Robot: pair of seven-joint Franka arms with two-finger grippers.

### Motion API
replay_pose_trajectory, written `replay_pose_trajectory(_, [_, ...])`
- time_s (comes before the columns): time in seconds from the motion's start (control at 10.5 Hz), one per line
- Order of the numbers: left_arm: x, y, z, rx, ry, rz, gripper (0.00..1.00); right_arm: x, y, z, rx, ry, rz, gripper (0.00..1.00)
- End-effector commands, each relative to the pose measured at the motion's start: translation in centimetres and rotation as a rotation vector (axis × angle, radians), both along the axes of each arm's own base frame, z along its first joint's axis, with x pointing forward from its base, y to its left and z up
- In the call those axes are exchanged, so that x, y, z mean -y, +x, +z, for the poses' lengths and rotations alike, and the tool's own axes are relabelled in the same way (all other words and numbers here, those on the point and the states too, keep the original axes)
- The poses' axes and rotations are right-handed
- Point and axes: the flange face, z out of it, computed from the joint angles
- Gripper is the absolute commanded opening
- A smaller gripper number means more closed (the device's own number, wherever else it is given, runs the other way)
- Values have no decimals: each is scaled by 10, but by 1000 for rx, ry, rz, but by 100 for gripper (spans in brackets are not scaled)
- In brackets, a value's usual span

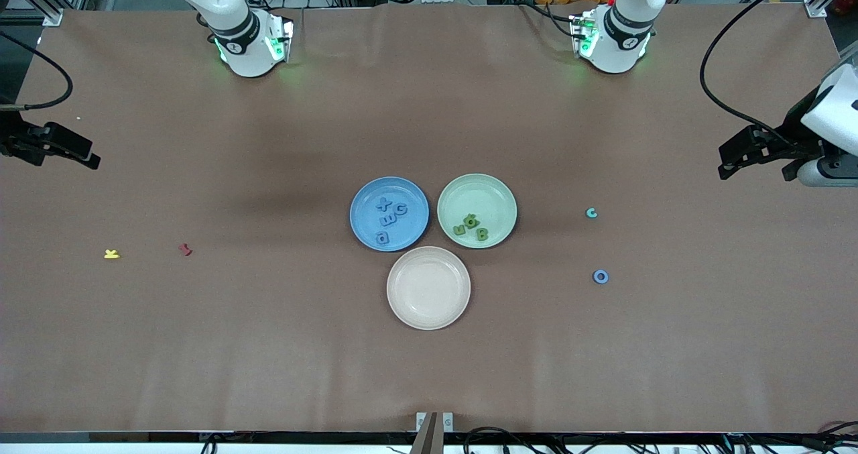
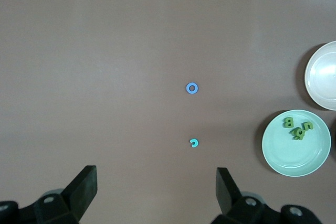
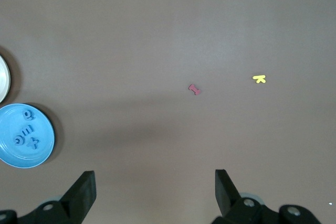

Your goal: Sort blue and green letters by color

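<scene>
Several blue letters [image 1: 388, 220] lie in the blue plate [image 1: 362, 196]. Three green letters [image 1: 471, 222] lie in the green plate [image 1: 489, 192], beside it. A loose blue ring-shaped letter [image 1: 601, 277] and a teal c [image 1: 591, 213] rest on the bare table toward the left arm's end. In the left wrist view the ring letter [image 2: 192, 88] and the teal c [image 2: 194, 142] lie clear of the fingers. My left gripper [image 1: 727, 165] [image 2: 156, 174] hangs open and empty over that end. My right gripper [image 1: 90, 161] [image 3: 155, 177] hangs open and empty over the right arm's end.
An empty cream plate [image 1: 428, 306] sits nearer the front camera, close to both coloured plates. A yellow letter [image 1: 111, 254] and a dark red letter [image 1: 186, 249] lie on the table toward the right arm's end. Cables trail along both ends.
</scene>
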Motion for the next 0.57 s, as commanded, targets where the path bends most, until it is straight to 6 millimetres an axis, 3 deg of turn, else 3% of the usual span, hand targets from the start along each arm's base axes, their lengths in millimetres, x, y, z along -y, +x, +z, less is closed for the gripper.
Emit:
replay_pose_trajectory(0.0, [-2, 1, 4, 10, 20, -3, 100, 1, -6, 3, 15, -13, -8, 100])
replay_pose_trajectory(0.47, [-10, 2, 3, 9, 22, 0, 100, -13, 5, 5, 11, -17, 15, 100])
